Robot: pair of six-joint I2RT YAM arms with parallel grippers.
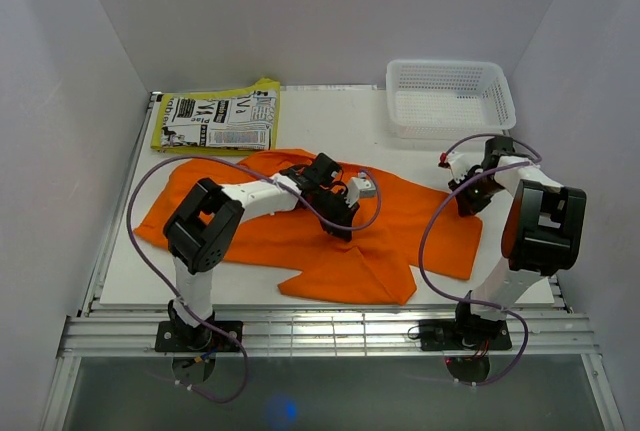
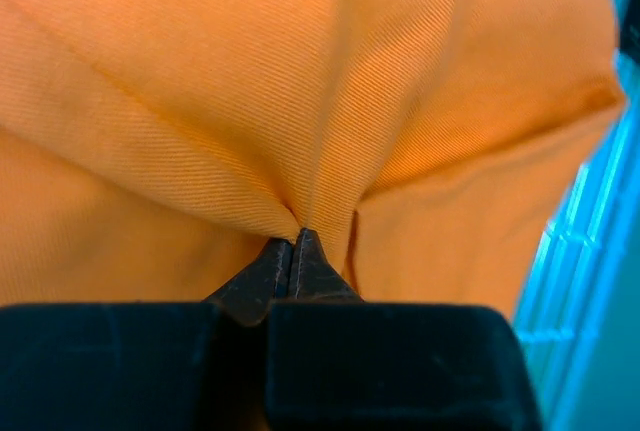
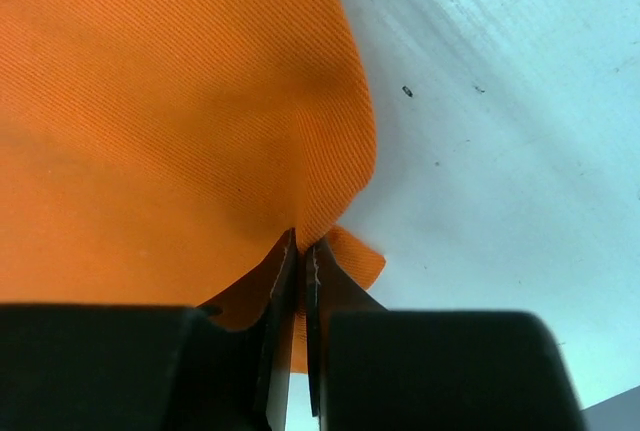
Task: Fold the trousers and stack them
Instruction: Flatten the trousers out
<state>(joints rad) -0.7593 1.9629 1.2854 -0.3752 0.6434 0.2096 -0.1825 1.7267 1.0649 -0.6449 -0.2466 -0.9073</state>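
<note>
The trousers [image 1: 240, 226] lie spread across the middle of the table [image 1: 330, 116], loosely rumpled, with no neat fold showing. At frame centre the left gripper [image 2: 298, 236] is closed tight on a pinch of cloth. At centre right the right gripper [image 3: 303, 243] is clamped on the cloth's edge. Folding looks barely begun, and every fold and the stacking remain. Farther back sit the basket [image 1: 450, 101] at upper right and the paper [image 1: 215, 116] at upper left.
</note>
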